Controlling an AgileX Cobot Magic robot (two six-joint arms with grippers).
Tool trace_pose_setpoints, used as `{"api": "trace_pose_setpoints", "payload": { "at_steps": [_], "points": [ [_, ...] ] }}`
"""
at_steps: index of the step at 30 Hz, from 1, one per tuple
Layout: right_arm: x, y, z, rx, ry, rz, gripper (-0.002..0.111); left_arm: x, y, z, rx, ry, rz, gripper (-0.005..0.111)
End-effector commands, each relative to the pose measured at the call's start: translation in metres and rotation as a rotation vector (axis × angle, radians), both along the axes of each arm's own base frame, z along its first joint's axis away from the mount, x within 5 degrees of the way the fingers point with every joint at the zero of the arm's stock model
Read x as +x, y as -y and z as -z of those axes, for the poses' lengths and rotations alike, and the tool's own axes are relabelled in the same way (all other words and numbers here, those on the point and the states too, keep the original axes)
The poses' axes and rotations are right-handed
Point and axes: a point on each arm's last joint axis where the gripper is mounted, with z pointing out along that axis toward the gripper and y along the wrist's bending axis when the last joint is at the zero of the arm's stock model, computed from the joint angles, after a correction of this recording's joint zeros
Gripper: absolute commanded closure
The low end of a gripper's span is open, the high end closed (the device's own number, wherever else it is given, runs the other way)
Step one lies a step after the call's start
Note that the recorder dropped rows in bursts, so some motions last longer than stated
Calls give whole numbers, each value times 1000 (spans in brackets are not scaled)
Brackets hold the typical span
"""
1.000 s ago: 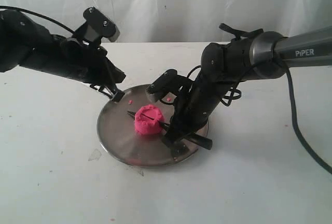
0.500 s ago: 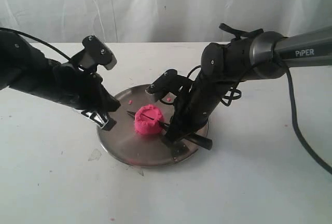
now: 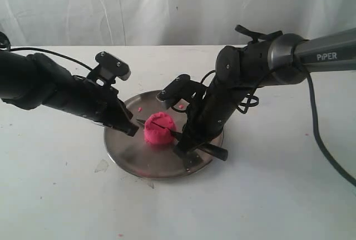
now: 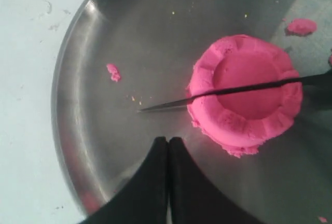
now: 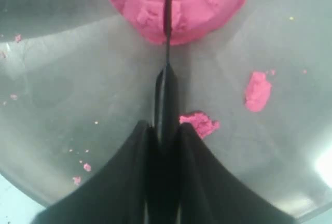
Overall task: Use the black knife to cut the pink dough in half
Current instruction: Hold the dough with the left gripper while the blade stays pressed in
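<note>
- On the round metal plate (image 3: 125, 151), near its middle, the pink dough (image 3: 158, 128) is seated as a single stubby lump with a dented top.
- Across that dented top the black knife (image 4: 249, 87) is laid, its blade sunk into the rim of the lump on both sides, and its pointed tip (image 4: 142, 110) is seen sticking out past the dough over bare metal.
- The knife's handle is clamped between the fingers of the right gripper (image 5: 165, 130), which is closed tightly around it; the blade is seen edge-on from the right wrist view, running straight into the dough (image 5: 176, 1).
- The left gripper (image 4: 168, 143) is held low over the plate just beside the dough, on the side where the knife tip shows; its two fingers are pressed together with nothing between them.
- Whether the left fingertips are touching the plate cannot be told.
- Small pink crumbs (image 5: 257, 92) are scattered on the plate (image 5: 62, 79) around the lump, and another flattened bit (image 5: 199, 123) lies just beside the right gripper's fingers.
- The plate is set on a white table (image 3: 267, 195).
</note>
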Motion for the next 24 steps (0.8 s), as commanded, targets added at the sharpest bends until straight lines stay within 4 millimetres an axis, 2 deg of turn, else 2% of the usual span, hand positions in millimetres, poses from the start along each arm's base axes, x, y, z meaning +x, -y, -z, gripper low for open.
{"api": "trace_pose_setpoints", "payload": {
  "at_steps": [1,6,14,24],
  "points": [
    [0,1,1,-2,-16,0,108,12,9,-2,-45,-15,13,107],
    [0,0,1,0,-12,1,108,22,16,5,-63,-43,41,107],
    [0,0,1,1,-9,2,108,29,16,24,-75,-77,-14,107],
    [0,0,1,1,-9,2,108,37,27,13,-156,-95,24,107]
  ]
}}
